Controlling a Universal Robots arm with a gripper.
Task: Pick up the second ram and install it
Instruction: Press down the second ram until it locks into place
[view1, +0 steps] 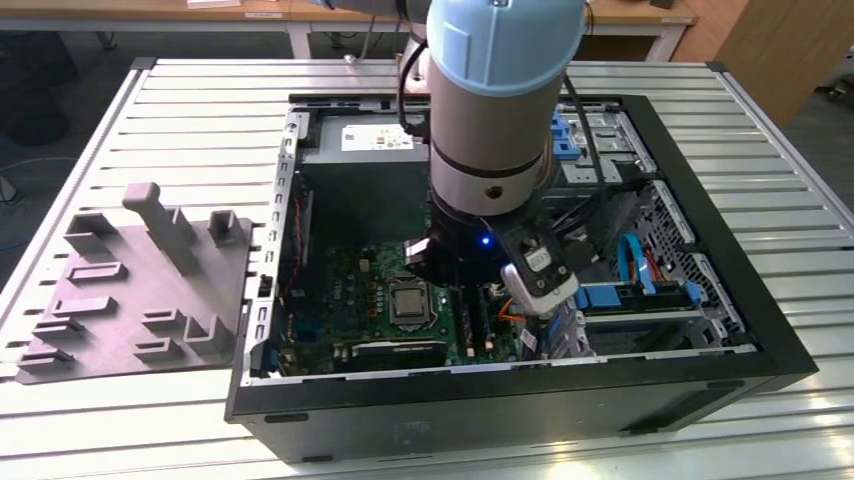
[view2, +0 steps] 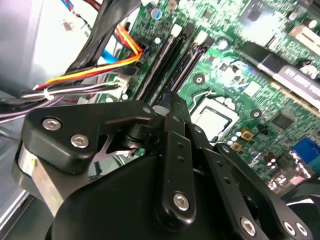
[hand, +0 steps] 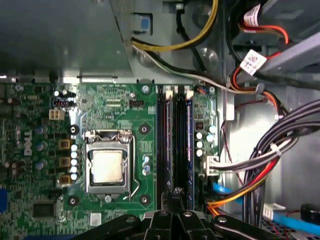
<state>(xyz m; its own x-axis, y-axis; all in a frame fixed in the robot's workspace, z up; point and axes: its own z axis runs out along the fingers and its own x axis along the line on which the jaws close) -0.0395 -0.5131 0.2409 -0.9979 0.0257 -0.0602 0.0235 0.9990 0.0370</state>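
In the first wrist view the second ram (hand: 189, 145) shows edge-on as a thin blue strip standing in the black slot nearest the cable bundle. Another black slot (hand: 165, 145) runs parallel beside it. My gripper (hand: 175, 196) hangs over the near end of these slots, fingers pressed together with nothing visible between them. The second wrist view shows the black finger links meeting at the gripper (view2: 172, 102) just above the slots (view2: 175, 50). In the exterior view the gripper (view1: 461, 285) is low inside the open computer case (view1: 747, 300), over the green motherboard (view1: 360, 280).
The processor socket (hand: 107, 167) lies beside the slots. Red, yellow and black cables (hand: 250, 190) bunch on the slots' other side, with blue drive clips (view1: 627, 295) beyond. A grey moulded fixture (view1: 134, 290) sits on the slatted table at the exterior view's left.
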